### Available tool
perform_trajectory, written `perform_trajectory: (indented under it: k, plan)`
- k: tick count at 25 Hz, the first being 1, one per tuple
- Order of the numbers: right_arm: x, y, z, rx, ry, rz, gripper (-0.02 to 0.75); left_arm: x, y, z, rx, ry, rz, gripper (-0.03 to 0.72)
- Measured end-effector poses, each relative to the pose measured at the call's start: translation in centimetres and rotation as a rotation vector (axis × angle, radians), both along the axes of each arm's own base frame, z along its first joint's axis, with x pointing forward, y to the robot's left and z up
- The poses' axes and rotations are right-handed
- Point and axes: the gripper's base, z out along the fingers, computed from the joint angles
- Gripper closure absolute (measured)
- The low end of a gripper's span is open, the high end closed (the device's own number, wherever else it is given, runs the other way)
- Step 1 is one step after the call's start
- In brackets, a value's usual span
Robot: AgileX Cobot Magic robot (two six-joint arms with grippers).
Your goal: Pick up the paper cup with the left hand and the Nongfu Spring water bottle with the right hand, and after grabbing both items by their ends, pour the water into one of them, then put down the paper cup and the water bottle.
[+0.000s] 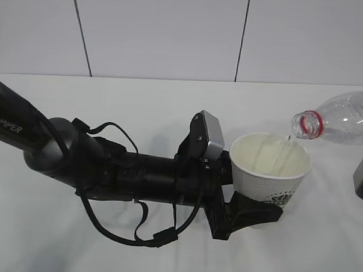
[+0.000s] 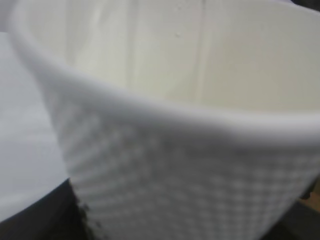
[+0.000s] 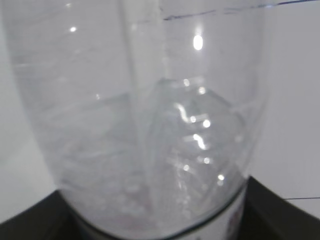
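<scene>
Black and bulky, the left arm (image 1: 78,161) stretches across the foreground of the exterior view from the left edge toward the centre, a loose cable looping under it. Its left gripper (image 1: 260,205) is clamped on the lower body of the small white tapered paper cup (image 1: 269,167), with dark jaw pieces showing beneath and beside the cup's base; the cup stands upright, mouth open, above the white table (image 1: 141,104). In the left wrist view the cup's dimpled wall and rolled rim (image 2: 165,150) fill nearly everything, blurred. Up and to the right of the cup, the clear ribbed plastic bottle with a red neck ring (image 1: 342,119) lies tipped nearly level, its uncapped mouth just above the cup's far right rim. From the right wrist, the bottle's transparent body (image 3: 145,125) fills the view, seated between dark jaw parts at the bottom corners, so the right gripper (image 3: 160,227) is closed on it. White wall panels (image 1: 174,33) stand behind the table.
</scene>
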Motion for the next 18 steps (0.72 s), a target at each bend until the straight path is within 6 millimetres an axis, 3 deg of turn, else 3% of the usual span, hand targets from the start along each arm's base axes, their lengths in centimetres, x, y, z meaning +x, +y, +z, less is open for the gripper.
perform_trajectory:
  k: [18]
  plan:
    - [0.00, 0.00, 0.00, -0.003, 0.000, 0.000, 0.265, -0.01, 0.00, -0.01, 0.001, -0.001, -0.001, 0.146]
